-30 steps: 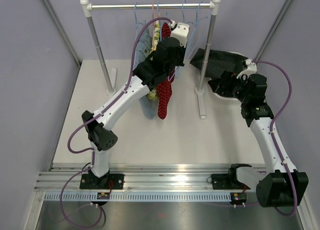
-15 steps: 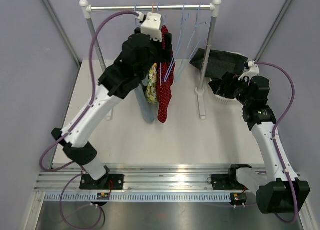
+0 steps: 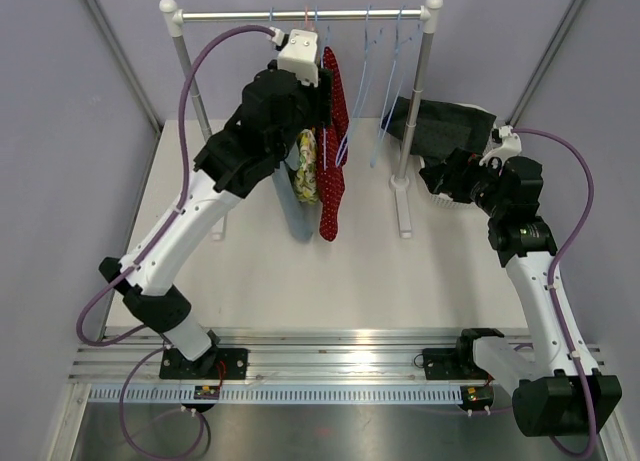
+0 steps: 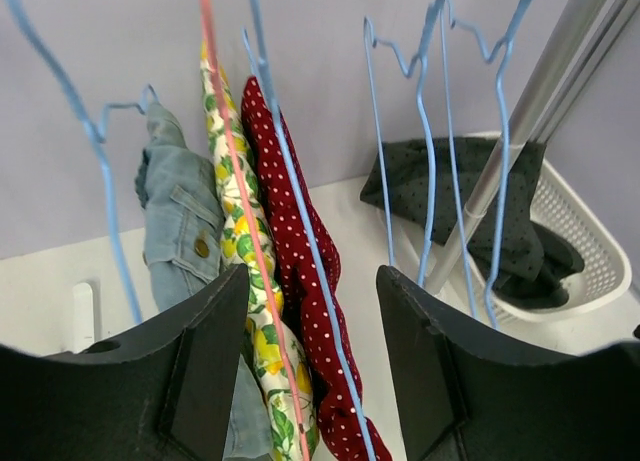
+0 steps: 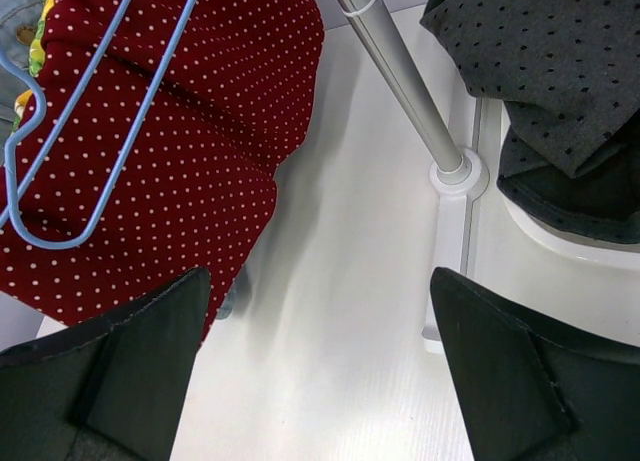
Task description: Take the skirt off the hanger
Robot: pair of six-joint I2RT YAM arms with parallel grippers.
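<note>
Left gripper (image 4: 310, 381) is up just under the rack's rail (image 3: 300, 14), jaws spread wide and gripping nothing. The red polka-dot skirt (image 4: 303, 311) hangs on its blue hanger (image 4: 289, 171) below the rail's middle, framed between the fingers. A second ago that arm was lower, well under the rail. Right gripper (image 5: 320, 381) is wide open too, right of the rack's pole, and has barely budged.

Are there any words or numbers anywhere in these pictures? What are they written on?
None: no word, number or sign can be read in any view.
The red skirt has only white dots, and the yellow garment only a fruit print.
The button on the denim garment is too small to read.
</note>
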